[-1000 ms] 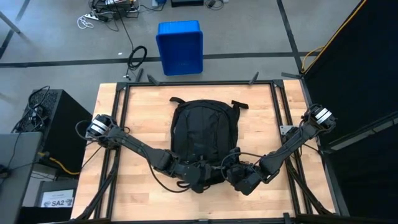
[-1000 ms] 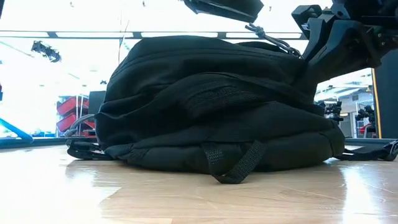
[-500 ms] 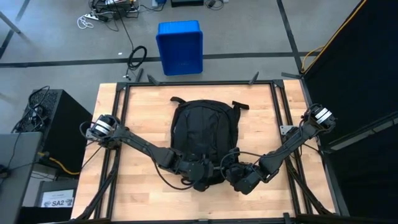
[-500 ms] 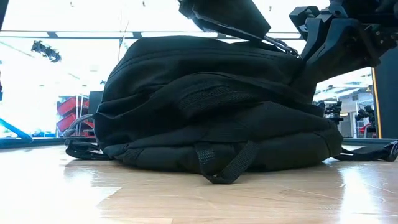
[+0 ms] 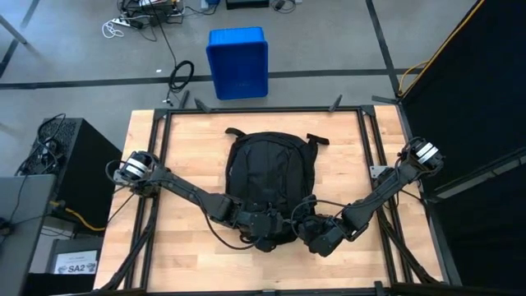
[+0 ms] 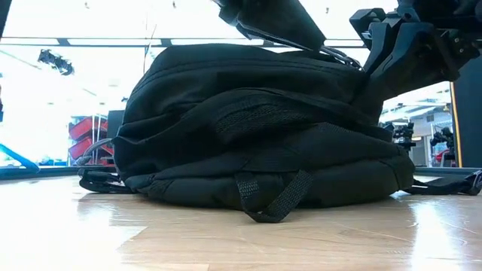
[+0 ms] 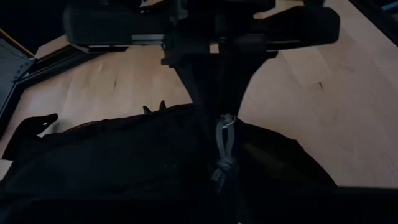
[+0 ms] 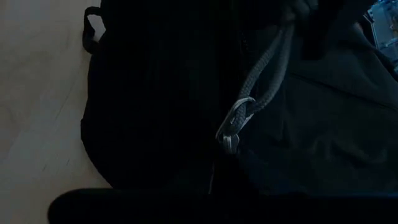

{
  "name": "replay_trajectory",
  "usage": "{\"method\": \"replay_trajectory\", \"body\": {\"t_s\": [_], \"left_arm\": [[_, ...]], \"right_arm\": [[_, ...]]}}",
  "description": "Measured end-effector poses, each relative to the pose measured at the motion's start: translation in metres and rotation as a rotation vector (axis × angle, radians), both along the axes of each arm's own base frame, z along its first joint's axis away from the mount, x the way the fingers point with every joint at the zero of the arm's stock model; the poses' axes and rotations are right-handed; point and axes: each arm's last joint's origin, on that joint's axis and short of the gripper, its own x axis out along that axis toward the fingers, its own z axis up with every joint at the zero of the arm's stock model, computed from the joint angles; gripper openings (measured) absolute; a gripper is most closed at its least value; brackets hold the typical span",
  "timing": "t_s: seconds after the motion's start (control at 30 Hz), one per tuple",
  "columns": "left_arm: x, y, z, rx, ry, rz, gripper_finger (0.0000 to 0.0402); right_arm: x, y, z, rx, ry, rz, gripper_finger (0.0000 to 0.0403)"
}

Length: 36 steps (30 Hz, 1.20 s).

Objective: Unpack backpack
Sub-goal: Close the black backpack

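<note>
One label reads clearly — "SA2" in dark letters on a white sticker (image 5: pixel 76 267), stuck to the equipment beside the table's left edge.

A robotics lab: concrete floor (image 5: pixel 82 49), loose cables (image 5: pixel 140 20), framed wooden table (image 5: pixel 189 156).

A blue plastic bin (image 5: pixel 237 62) stands on the grey floor (image 5: pixel 329 41) beyond the wooden tabletop (image 5: pixel 181 156). A black cable coil (image 5: pixel 182 74) lies just beside the bin. A dark cabinet (image 5: pixel 66 168) sits off the tabletop's left edge.
</note>
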Motion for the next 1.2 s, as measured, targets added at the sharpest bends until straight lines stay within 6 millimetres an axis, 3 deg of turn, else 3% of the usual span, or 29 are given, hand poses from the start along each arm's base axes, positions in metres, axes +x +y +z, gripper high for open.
{"method": "replay_trajectory", "body": {"t_s": [0.17, 0.33, 0.6, 0.87, 0.97, 1.1, 1.2], "left_arm": [[0.0, 0.0, 0.0, 0.005, 0.004, -0.005, 0.0008], [0.0, 0.0, 0.0, 0.02, 0.004, -0.015, 0.0002], [0.0, 0.0, 0.0, 0.023, 0.0, -0.008, 0.0001], [0.0, -0.001, 0.0, 0.023, -0.006, -0.006, 0.0], [-0.001, -0.003, 0.0, 0.025, -0.007, -0.009, 0.0], [-0.005, -0.009, 0.0, 0.029, 0.01, -0.03, 0.0], [-0.009, -0.015, 0.001, 0.019, 0.051, -0.042, 0.0]], "right_arm": [[0.0, 0.0, 0.0, -0.001, 0.0, 0.0, 0.0], [0.0, 0.0, 0.0, 0.005, 0.012, 0.012, 0.001], [-0.006, 0.007, -0.002, 0.046, 0.065, 0.07, 0.0065], [-0.011, 0.002, -0.005, 0.009, 0.1, 0.012, 0.0106], [-0.013, 0.0, -0.006, -0.026, 0.098, -0.013, 0.0095], [-0.016, -0.001, -0.006, -0.07, 0.103, -0.022, 0.0025], [-0.018, -0.001, -0.007, -0.092, 0.1, -0.031, 0.0008]]}}
